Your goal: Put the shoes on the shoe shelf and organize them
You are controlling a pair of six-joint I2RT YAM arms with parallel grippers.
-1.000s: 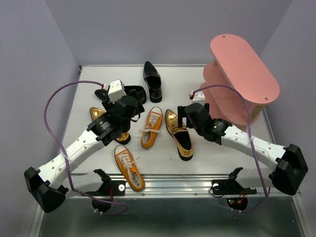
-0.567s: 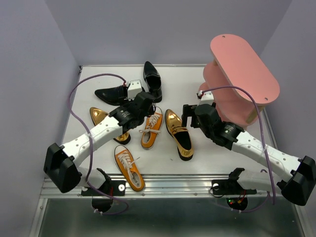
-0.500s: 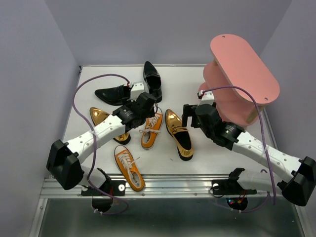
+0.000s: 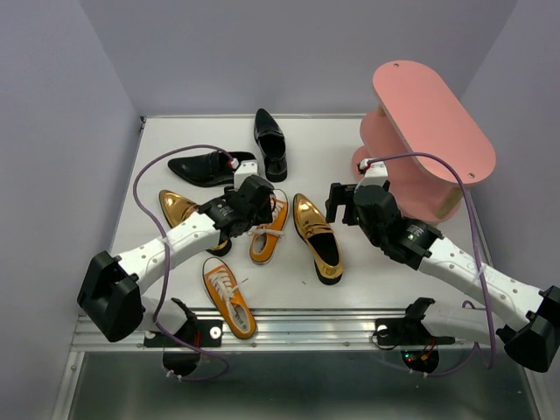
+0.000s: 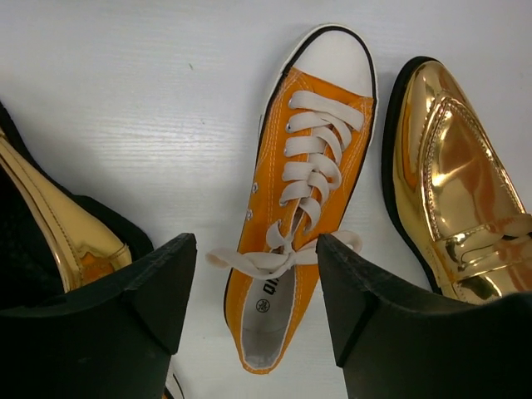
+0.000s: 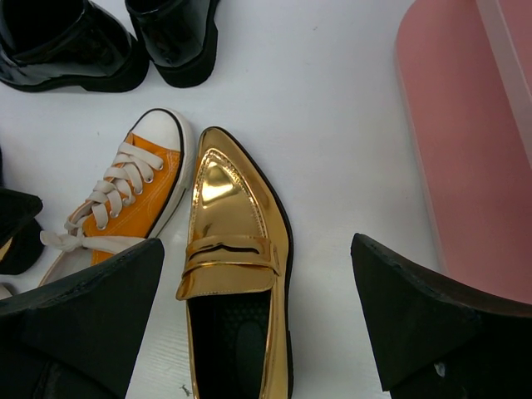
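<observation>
The shoes lie scattered on the white table. My left gripper (image 4: 254, 214) hangs open over the middle orange sneaker (image 5: 307, 166), a finger on each side of its heel opening with a gap on both sides. My right gripper (image 6: 258, 307) stands wide open above a gold loafer (image 6: 229, 241), touching nothing. A second orange sneaker (image 4: 229, 297) sits near the front edge. Another gold loafer (image 4: 179, 210) lies partly under the left arm. Two black dress shoes (image 4: 206, 166) (image 4: 271, 144) lie at the back. The pink shoe shelf (image 4: 429, 131) stands at the back right with bare boards.
The shelf's lower board (image 6: 465, 141) is close to the right of the right gripper. Purple cables loop above both arms. A metal rail (image 4: 306, 328) runs along the table's front edge, and grey walls close in the sides and back.
My left arm has swung from over the left black shoe, rightward and nearer, to the middle orange sneaker, and its jaws have narrowed. The right arm has shifted slightly to the right.
</observation>
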